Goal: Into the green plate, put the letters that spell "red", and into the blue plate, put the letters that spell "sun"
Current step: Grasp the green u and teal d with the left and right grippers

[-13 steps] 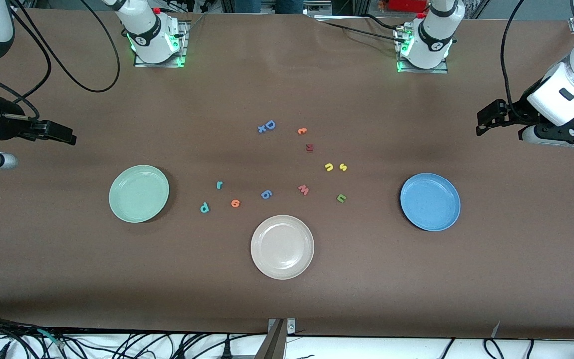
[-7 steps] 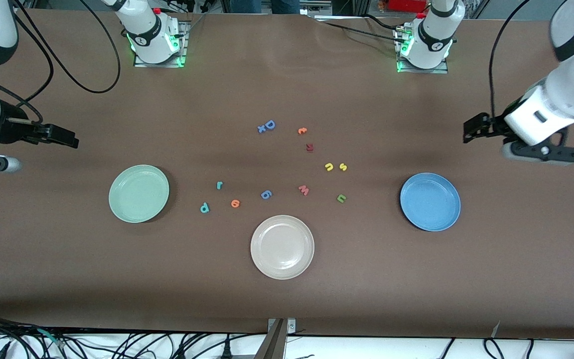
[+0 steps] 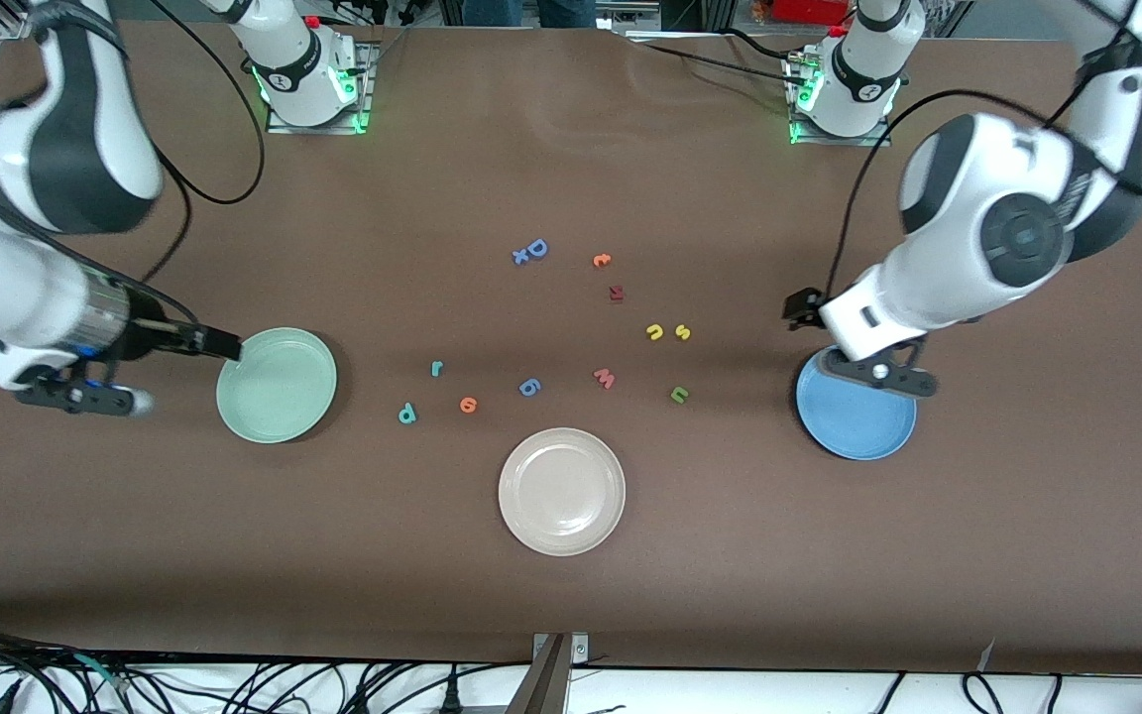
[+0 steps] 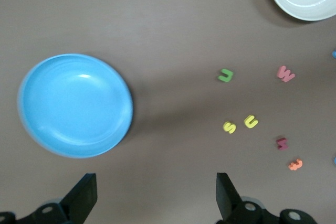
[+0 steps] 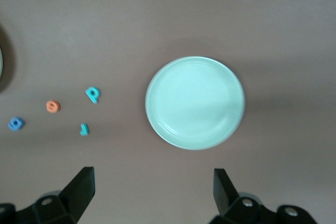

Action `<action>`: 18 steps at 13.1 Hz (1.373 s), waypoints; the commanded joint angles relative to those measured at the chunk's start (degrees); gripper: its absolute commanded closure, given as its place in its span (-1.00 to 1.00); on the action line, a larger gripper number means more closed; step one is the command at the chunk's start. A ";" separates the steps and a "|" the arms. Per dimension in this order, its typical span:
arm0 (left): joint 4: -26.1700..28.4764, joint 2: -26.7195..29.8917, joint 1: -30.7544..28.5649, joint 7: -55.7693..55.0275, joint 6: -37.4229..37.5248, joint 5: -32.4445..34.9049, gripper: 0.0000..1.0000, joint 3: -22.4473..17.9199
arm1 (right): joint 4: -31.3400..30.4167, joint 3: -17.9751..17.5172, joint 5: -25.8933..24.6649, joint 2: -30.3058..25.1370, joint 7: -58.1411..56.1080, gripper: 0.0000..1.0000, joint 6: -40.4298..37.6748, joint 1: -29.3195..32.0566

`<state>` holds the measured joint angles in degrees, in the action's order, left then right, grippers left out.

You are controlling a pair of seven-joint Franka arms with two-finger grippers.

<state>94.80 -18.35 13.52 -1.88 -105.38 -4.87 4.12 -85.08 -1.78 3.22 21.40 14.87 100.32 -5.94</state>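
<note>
Right gripper (image 3: pixel 229 345): up over the rim of the green plate at the right arm's end, fingers spread wide, nothing between them.
Green plate (image 3: pixel 277 385): flat on the table, bare inside; well apart from the beige plate, toward the right arm's end of it.
Teal "d" (image 3: pixel 406 413), teal "r" (image 3: pixel 436 369), orange "e" (image 3: pixel 469 404): loose on the table between green plate and beige plate, each apart from the others.
Blue "6" (image 3: pixel 529 387): just beside the "e", farther from the front camera than the beige plate.
Beige plate (image 3: pixel 562 491): landmark; nearest of the three plates to the front camera.
Blue "D" with "x" (image 3: pixel 531 251), orange "c" (image 3: pixel 602 260), dark red letter (image 3: pixel 616 293): much farther from the front camera than the beige plate.
Pink "w" (image 3: pixel 605 378): close to the beige plate, between the "6" and the green "u".
Yellow "n" (image 3: pixel 654 331), yellow "s" (image 3: pixel 683 332): side by side, a small gap between.
Green "u" (image 3: pixel 679 395): nearer the front camera than the yellow pair.
Left gripper (image 3: pixel 797 310): over bare table beside the blue plate's rim, fingers (image 4: pixel 227 196) wide apart, holding nothing.
Blue plate (image 3: pixel 868 421): bare inside, partly covered by the left wrist; well apart from the beige plate, toward the left arm's end.
</note>
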 commanded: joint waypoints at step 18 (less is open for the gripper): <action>-0.67 -24.80 13.37 -0.75 -32.25 0.83 -1.00 -0.78 | -10.54 0.47 -8.90 17.44 31.67 -1.00 42.06 -13.92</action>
<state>94.75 -41.70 25.63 -2.28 -136.74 -4.84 4.10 -94.24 -1.88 -1.51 38.72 40.30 140.34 -18.66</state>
